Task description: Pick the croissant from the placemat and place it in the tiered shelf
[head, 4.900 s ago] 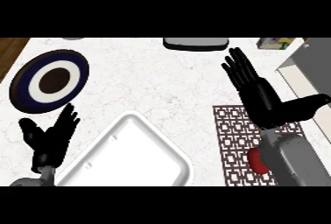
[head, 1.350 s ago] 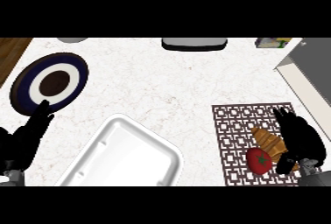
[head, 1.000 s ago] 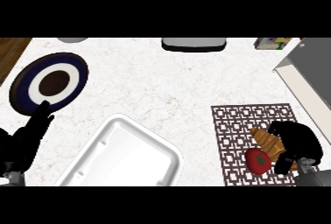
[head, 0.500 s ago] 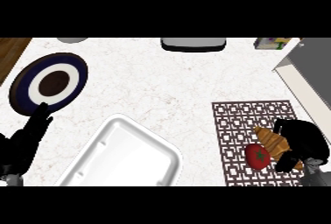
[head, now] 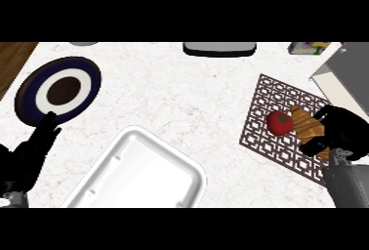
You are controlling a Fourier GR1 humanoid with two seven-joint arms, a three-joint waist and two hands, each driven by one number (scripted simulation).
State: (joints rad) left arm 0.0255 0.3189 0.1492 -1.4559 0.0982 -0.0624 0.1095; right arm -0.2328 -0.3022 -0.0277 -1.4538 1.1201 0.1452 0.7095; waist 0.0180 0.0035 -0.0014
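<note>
The golden-brown croissant is over the right part of the dark patterned placemat, next to a red tomato. My right hand comes in from the right with its fingers curled round the croissant's right side, hiding part of it. I cannot tell whether the croissant touches the mat. A white rimmed tray stands at the lower centre with nothing in it. My left hand rests open at the lower left, fingers pointing up.
A dark blue plate with a white ring lies at the upper left. A grey object sits at the far edge, with a small box to its right. The white and grey tiered shelf stands at the upper right.
My right hand has curled round the croissant. The placemat has shifted and turned, so it now shows higher and skewed. The left hand has stayed at the lower left.
</note>
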